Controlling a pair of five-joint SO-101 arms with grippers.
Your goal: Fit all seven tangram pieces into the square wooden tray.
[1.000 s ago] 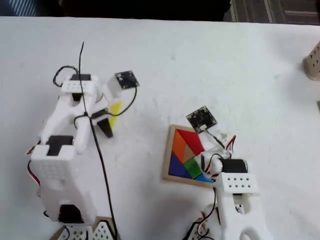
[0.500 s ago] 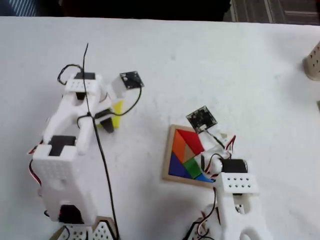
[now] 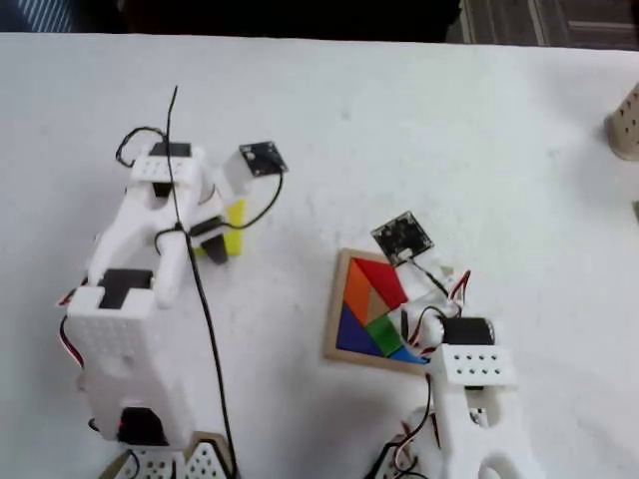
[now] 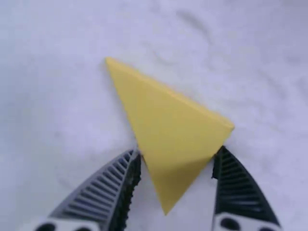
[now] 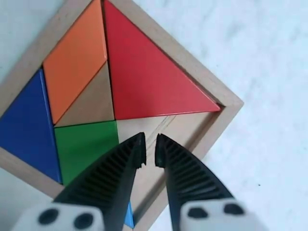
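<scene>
A yellow triangle [image 4: 168, 125] lies flat on the white table, well to the left of the tray, seen as a yellow sliver [image 3: 236, 215] in the high view. My left gripper [image 4: 173, 161] is shut on it, one finger against each slanted edge near its point. The square wooden tray [image 3: 334, 309] holds a red triangle [image 5: 149, 77], an orange parallelogram [image 5: 77, 62], a blue triangle [image 5: 24, 125], a green square [image 5: 84, 149] and a wood-coloured triangle [image 5: 91, 103]. My right gripper [image 5: 149, 149] hangs slightly open and holding nothing over the tray's bare wooden corner [image 5: 183, 127].
A beige perforated object [image 3: 624, 125] stands at the table's right edge. A black cable [image 3: 195, 269] runs over the left arm. Both arm bases sit at the near edge. Bare white table stretches between the yellow triangle and the tray.
The left arm shifted slightly right and its fingers closed in against the yellow triangle. The right arm and the tray pieces have stayed put.
</scene>
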